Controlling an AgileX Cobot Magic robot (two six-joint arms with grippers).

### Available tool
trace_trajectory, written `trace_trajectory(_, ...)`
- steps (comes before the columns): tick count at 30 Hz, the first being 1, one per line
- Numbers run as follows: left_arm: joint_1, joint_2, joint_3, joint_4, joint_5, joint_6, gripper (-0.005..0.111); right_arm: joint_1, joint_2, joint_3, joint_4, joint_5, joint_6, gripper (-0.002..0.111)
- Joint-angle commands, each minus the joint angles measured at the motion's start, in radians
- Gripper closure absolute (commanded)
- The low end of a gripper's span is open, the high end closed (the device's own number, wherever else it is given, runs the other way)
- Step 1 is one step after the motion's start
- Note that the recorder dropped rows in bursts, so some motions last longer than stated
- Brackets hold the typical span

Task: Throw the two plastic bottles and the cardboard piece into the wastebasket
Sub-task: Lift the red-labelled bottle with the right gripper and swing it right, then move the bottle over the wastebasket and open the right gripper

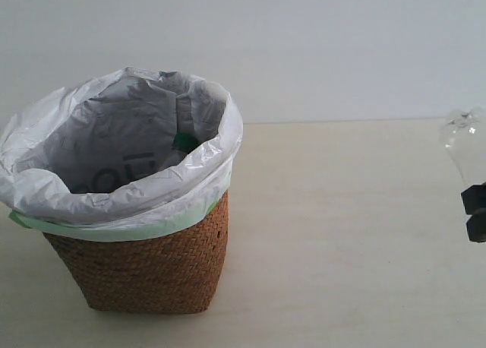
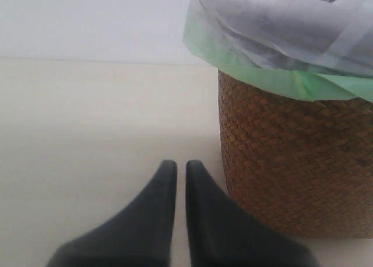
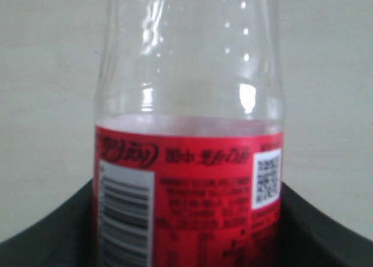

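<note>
The wastebasket point(image 1: 144, 268) stands at the left of the table, brown wicker lined with a crinkled white bag. Deep inside it shows a green spot point(image 1: 184, 141), perhaps the larger bottle's cap; I cannot tell for sure. My right gripper point(image 3: 187, 220) is shut on the slimmer clear bottle point(image 3: 189, 104), its fingers on the red label. That bottle point(image 1: 463, 139) and the right gripper point(image 1: 475, 211) show at the far right edge of the exterior view. My left gripper point(image 2: 181, 169) is shut and empty, well above the table beside the wastebasket point(image 2: 291, 156). The cardboard piece is out of view.
A plain white wall runs behind the table point(image 1: 342, 234), whose pale top stretches from the basket to the right gripper. The bag's pale green edge point(image 2: 274, 74) hangs over the basket's rim.
</note>
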Motion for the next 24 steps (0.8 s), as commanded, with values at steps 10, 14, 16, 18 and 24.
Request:
trace_trajectory(10, 0.003, -0.002, 0.003, 0.002, -0.001, -0.009, 0.101, 0.019, 0.045, 0.001, -0.134, -0.088, 0.183, 0.107)
trace_trajectory(14, 0.003, -0.002, 0.003, 0.002, -0.001, -0.009, 0.101, 0.338, 0.179, -0.303, 0.580, -0.125, -0.232, 0.094)
trace_trajectory(16, 0.003, -0.002, 0.003, 0.002, -0.001, -0.009, 0.101, 0.472, 0.235, -0.527, 0.652, -0.077, -0.221, 0.073)
trace_trajectory(18, 0.003, -0.002, 0.003, 0.002, -0.001, -0.009, 0.101, 0.565, 0.305, -0.745, 0.606, -0.052, -0.068, 0.034)
trace_trajectory(24, 0.003, -0.002, 0.003, 0.002, -0.001, -0.009, 0.101, 0.601, 0.398, -0.890, 0.176, 0.112, 0.230, 0.048)
